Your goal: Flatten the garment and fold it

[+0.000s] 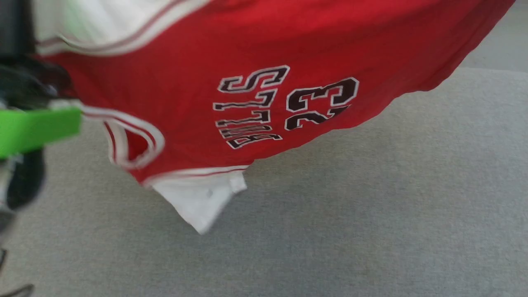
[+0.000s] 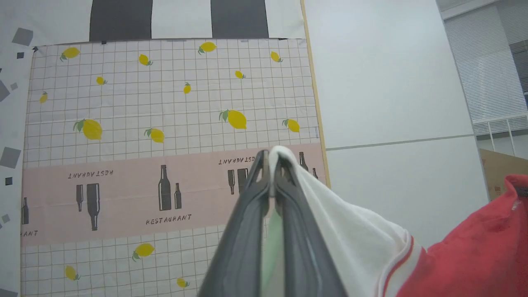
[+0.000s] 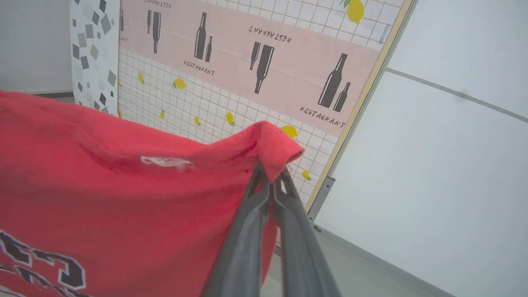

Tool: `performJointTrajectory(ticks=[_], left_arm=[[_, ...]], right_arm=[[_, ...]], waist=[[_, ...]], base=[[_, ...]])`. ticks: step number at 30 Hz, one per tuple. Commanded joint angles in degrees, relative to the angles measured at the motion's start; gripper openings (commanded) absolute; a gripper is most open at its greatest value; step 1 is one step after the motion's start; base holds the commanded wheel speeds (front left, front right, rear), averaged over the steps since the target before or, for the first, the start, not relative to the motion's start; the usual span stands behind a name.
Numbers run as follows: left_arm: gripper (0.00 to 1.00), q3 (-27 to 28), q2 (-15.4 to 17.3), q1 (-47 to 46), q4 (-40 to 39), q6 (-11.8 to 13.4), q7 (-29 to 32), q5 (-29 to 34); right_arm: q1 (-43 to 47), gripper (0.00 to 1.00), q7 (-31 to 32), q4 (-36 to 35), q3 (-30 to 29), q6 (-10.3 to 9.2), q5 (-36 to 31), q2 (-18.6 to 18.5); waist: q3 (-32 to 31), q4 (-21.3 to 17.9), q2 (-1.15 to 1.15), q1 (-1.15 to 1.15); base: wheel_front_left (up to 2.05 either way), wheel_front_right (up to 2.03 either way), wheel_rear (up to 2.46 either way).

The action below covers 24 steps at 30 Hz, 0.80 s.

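Left claw (image 2: 270,165) clenched on a white sleeve of the garment (image 1: 247,49); right claw (image 3: 270,181) clenched on a red hem corner. Stretched between both, hanging clear above the grey surface (image 1: 371,214), black print facing the head camera.

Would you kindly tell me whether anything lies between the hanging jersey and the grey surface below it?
Nothing visible does. The garment hangs from the left tool and right tool, and the grey surface beneath shows no objects.
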Motion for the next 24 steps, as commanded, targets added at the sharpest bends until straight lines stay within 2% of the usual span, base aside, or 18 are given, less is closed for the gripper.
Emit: performJointTrajectory(ticks=[1, 5, 11, 19, 24], left_arm=[[0.0, 0.89, 0.83, -2.31, 0.02, 0.31, 0.8, -0.22], [0.0, 2.11, 0.27, -7.95, 1.68, -1.04, 3.41, -2.57], [0.0, 0.66, -1.98, -19.12, 11.11, -6.39, 7.12, -4.44], [0.0, -3.02, -7.52, -38.91, 28.79, -13.32, 9.92, -1.63], [0.0, -3.95, -11.09, -52.33, 40.7, -16.17, 7.72, 2.45]], right_arm=[[-1.54, 0.0, -0.14, -0.58, -0.65, -0.09, -0.05, 0.63], [-4.47, 0.0, -0.19, -0.87, -1.83, -0.09, -1.47, 1.43], [-11.47, 0.0, -2.27, 2.81, -0.85, -0.09, -4.52, 2.45], [-26.02, 0.0, -10.86, 15.9, 3.23, -0.09, -9.7, 5.49], [-36.12, 0.0, -18.21, 27.15, 4.07, -0.09, -13.37, 9.05]], waist=[[1.1, -1.38, 0.0, 0.0], [3.71, -2.48, 0.0, 0.0], [9.99, -4.28, 0.0, 0.0], [19.43, -7.02, 0.0, 0.0], [23.97, -8.38, 0.0, 0.0]], base=[[0.0, 0.0, 0.0], [0.0, 0.0, 0.0], [0.0, 0.0, 0.0], [0.0, 0.0, 0.0], [0.0, 0.0, 0.0]])
